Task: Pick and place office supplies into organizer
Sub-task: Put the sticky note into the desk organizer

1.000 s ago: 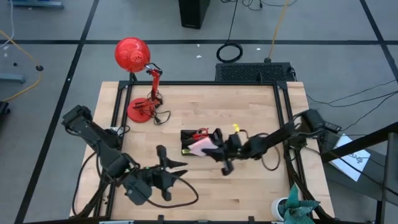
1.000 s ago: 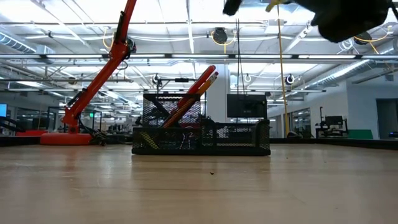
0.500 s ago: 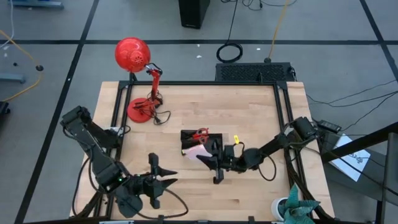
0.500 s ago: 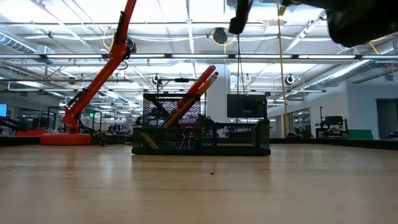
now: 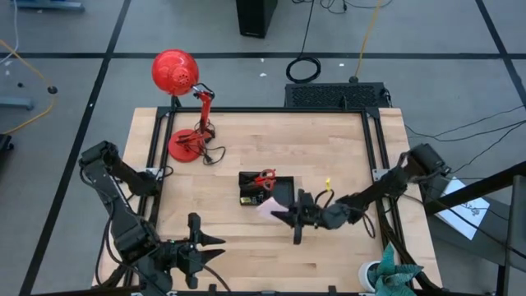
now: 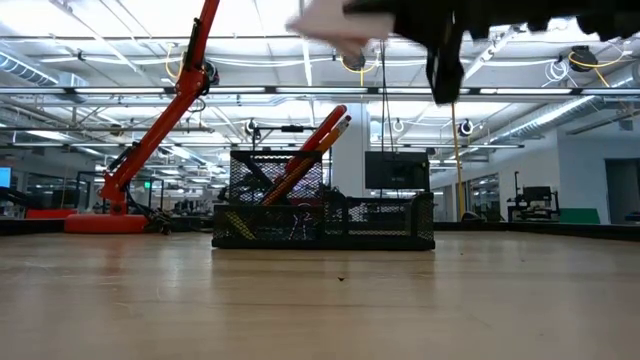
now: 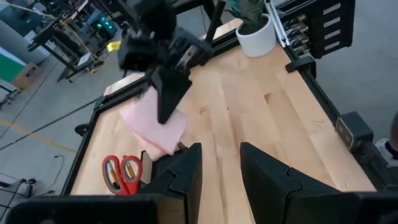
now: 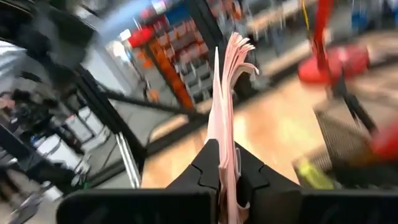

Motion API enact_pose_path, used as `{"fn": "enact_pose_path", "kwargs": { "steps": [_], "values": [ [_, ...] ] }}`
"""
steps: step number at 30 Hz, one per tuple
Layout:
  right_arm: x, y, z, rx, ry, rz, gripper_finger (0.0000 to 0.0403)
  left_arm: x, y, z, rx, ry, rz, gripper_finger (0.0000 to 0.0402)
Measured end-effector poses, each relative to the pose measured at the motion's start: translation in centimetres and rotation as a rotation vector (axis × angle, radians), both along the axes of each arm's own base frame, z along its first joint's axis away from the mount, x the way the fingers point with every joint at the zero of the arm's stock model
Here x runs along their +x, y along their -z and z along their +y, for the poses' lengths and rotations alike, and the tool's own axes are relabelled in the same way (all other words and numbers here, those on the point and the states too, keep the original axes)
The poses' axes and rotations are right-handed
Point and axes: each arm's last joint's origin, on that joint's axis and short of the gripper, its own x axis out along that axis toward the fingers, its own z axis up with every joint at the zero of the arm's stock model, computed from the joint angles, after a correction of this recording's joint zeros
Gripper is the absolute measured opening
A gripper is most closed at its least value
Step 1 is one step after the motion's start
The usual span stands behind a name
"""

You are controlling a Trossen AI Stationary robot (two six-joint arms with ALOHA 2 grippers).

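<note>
The black mesh organizer (image 5: 265, 189) stands mid-table with red-handled scissors (image 5: 265, 176) in it; the low view shows orange pencils (image 6: 312, 150) leaning up out of it. My right gripper (image 5: 281, 215) hovers just near-right of the organizer, shut on the pale pink sticky-note pad (image 5: 266, 208), which also shows at the top of the low view (image 6: 335, 22) and in the left wrist view (image 7: 155, 121). My left gripper (image 5: 212, 245) stands open and empty by the table's near-left part, pointing toward the pad. My right gripper pinches one edge of the sticky-note pad (image 8: 225, 146) between its two fingers (image 8: 208, 165). The fingers lie about level and point toward the table's left. The pad sticks out past the fingertips, lifted clear of table and organizer, its free leaves fanning apart (image 8: 237, 53).
A red desk lamp (image 5: 174, 72) stands at the far left on its round base (image 5: 184, 147), its cord trailing on the wood. A potted plant (image 5: 385, 275) sits at the near right corner. Bare wood (image 5: 246, 247) lies between the organizer and the near edge.
My right gripper has carried the pad from over the organizer toward the table's near edge and down, tipping toward level; the pad now shows at the top of the low view. My left gripper has drawn back toward the near-left corner.
</note>
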Motion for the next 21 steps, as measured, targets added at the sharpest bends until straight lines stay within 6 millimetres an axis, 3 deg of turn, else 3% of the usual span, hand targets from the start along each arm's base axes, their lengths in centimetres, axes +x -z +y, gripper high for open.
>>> {"fn": "enact_pose_path", "kwargs": {
  "steps": [11,21],
  "values": [
    [-1.3,1.0,-4.7,0.326,-0.219,0.241,0.0001,-0.5,0.3,0.1,0.022,0.005,0.035,0.0115],
    [-0.7,2.6,-9.4,0.433,-0.297,0.457,0.0002,-1.1,0.5,-0.2,0.024,0.016,0.048,0.0115]
  ]
}}
